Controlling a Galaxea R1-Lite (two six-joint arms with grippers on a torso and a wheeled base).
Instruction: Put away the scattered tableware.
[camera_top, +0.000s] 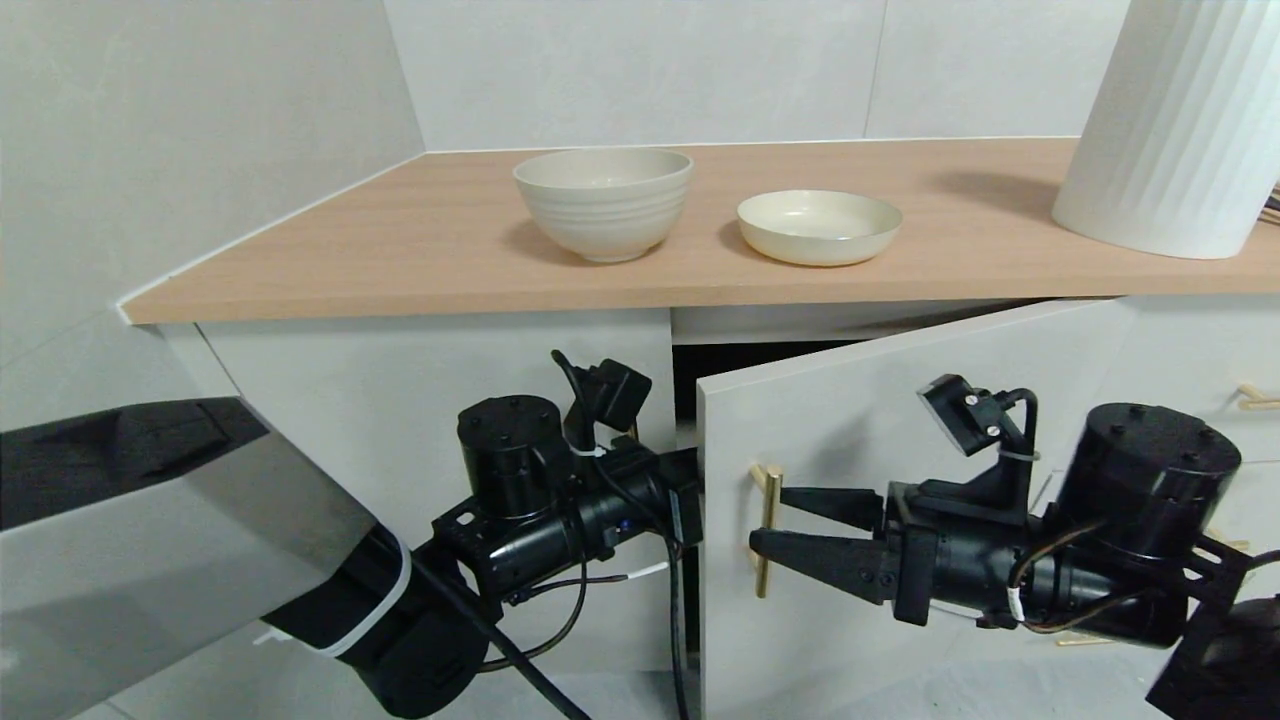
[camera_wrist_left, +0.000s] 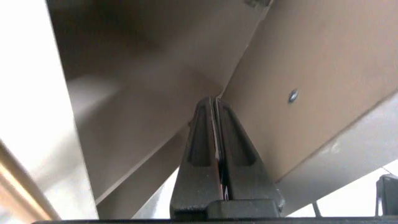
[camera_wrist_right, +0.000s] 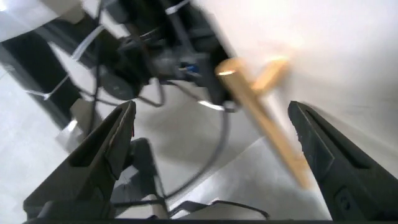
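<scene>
On the wooden bench (camera_top: 420, 260), set against a pale tiled wall, a cream ribbed bowl (camera_top: 603, 200) is seen upright. A shallow cream dish (camera_top: 819, 226) is placed near it on the right, the two not touching. At the right end of the bench a tall white fluted vessel (camera_top: 1180, 130) is seen.

Below the bench, a pale cabinet door (camera_top: 950, 380) is seen ajar, its free edge swung outward and dark space shown behind it. A vertical brass handle (camera_top: 766, 525) is fixed close to that edge.

The right hand (camera_top: 768, 518) is spread wide and grasps nothing. It is held level with the handle, one black finger above the other, both pointed at the bar. In the right wrist view the brass bar is framed between the open fingers; whether it is touched cannot be told.

The left hand (camera_wrist_left: 216, 106) is clenched, its fingers pressed together with nothing between them. It is pushed into the gap at the door's free edge, with the door's inner face beside it.
</scene>
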